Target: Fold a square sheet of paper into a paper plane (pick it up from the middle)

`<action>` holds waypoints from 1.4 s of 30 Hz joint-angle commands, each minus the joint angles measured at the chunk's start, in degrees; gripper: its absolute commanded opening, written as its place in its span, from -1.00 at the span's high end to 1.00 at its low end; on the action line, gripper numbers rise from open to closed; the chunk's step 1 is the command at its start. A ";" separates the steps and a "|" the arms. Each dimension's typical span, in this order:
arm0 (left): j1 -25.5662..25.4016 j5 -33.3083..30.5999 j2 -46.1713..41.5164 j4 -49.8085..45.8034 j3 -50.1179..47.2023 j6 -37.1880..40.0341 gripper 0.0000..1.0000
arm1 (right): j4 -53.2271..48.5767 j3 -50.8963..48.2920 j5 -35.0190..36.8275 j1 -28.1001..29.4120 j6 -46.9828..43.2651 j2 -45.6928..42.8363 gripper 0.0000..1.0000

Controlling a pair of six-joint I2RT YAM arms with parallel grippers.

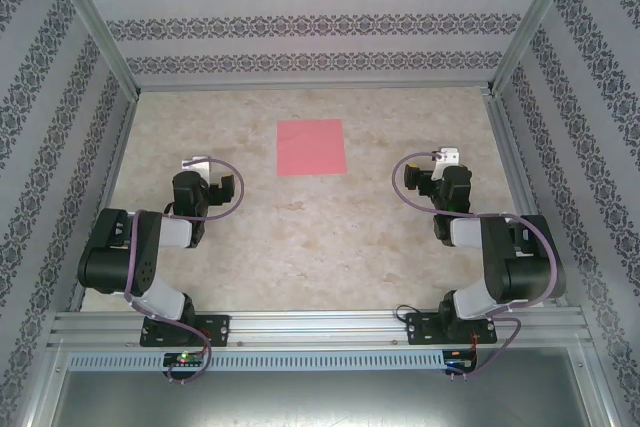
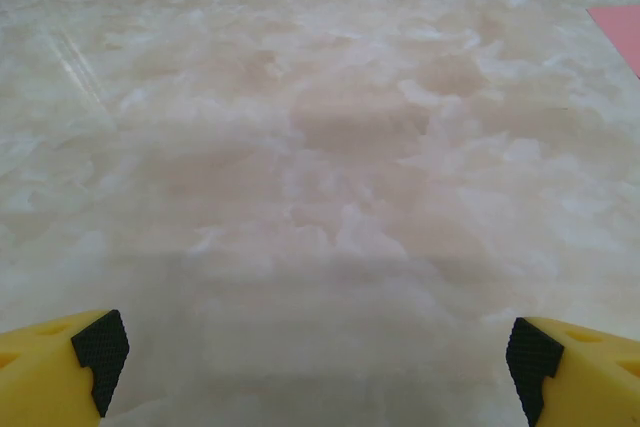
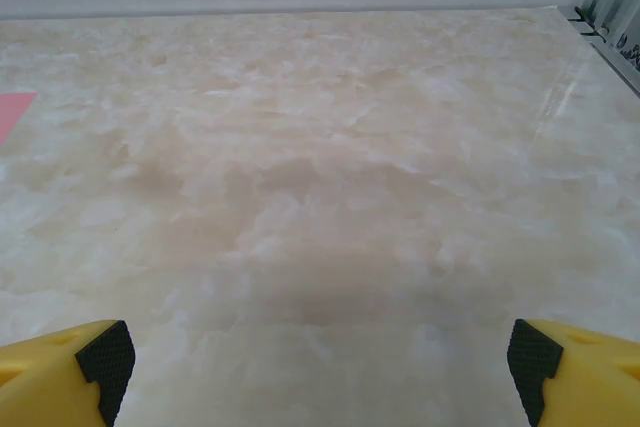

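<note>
We look down on a pale marbled table (image 1: 330,247) enclosed by walls (image 1: 300,27) patterned with dark floral stripes. The square sheet of paper (image 1: 311,146), salmon pink and unfolded, lies flat on the table toward the far side, about midway between left and right. Being square, it has no longer side. Its edges run nearly parallel to the table's edges, with only a very slight twist. It lies beyond the two arms and between them, well apart from both. The left gripper (image 2: 315,357) hangs over bare table, its yellow, black-padded fingers (image 2: 100,347) spread wide with nothing between them. A corner of the pink sheet shows at the upper right of its wrist view. The right gripper (image 3: 315,357) is likewise spread wide and holds nothing, and a sliver of the sheet shows at the left edge of its wrist view.
</note>
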 commanded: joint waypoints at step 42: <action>-0.08 9.60 -16.59 -49.94 25.92 -14.62 -1.00 | -37.61 10.98 -17.76 -0.64 4.95 -27.90 -0.96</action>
